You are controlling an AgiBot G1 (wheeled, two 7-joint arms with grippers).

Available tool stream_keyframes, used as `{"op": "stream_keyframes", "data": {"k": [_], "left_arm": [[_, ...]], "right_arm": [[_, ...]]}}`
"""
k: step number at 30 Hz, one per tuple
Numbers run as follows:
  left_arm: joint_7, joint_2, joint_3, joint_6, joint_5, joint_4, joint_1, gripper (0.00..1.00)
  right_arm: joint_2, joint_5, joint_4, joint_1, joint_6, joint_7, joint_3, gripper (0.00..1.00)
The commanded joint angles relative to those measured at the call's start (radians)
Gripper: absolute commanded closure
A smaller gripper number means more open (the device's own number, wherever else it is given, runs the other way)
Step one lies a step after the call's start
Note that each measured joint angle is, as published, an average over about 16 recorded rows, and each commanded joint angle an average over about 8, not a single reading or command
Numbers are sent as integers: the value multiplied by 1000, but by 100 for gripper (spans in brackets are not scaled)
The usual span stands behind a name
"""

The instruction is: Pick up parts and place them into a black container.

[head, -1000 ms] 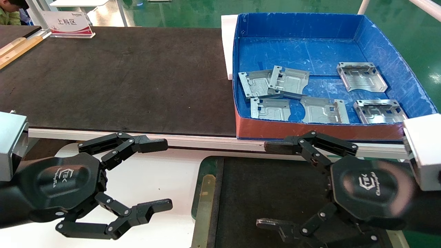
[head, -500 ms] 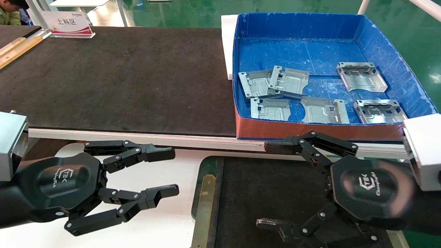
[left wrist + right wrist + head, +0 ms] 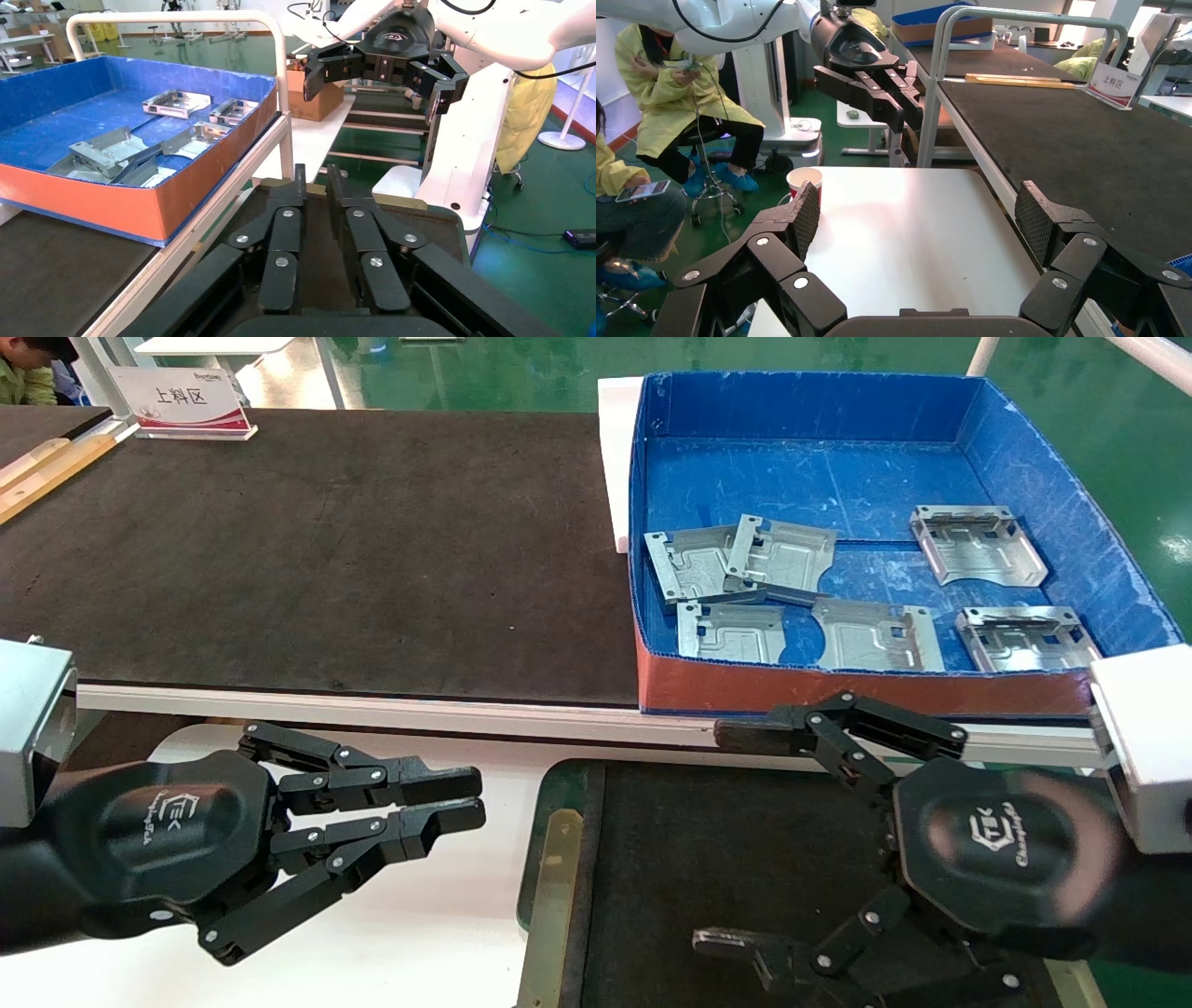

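Left pincer (image 3: 461, 800) low over white counter (image 3: 438, 915), black fingers nearly together, narrow slit between tips, nothing held. Long dark belt surface (image 3: 317, 551) beyond, bare. Wide shallow black container with greenish metal rim (image 3: 545, 859) just right of left pincer, matte floor showing. Right pincer (image 3: 731, 840) over that container, fingers spread wide, nothing held. Six flat silvery-grey stamped sheet-metal parts (image 3: 731, 631) in blue box with red front (image 3: 866, 689) on the belt beyond the container; two overlapping at box's left.
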Motion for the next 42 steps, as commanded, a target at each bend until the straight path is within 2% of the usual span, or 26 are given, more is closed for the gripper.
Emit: {"op": "stream_keyframes", "data": {"k": [1,17,18,25,26,36,42], "left_arm": [[0,0,0,0,0,0,0,100],[0,0,0,0,0,0,0,100],[0,0,0,0,0,0,0,94],[0,0,0,0,0,0,0,7],[0,0,0,0,0,0,0,0],[0,0,0,0,0,0,0,0],[0,0,0,0,0,0,0,0]], "right_arm": [[0,0,0,0,0,0,0,0],[0,0,0,0,0,0,0,0],[0,0,0,0,0,0,0,0],[0,0,0,0,0,0,0,0],[0,0,0,0,0,0,0,0],[0,-1,0,0,0,-1,0,0],[-5,-48,-6,12,30,-11,-9,0]]}}
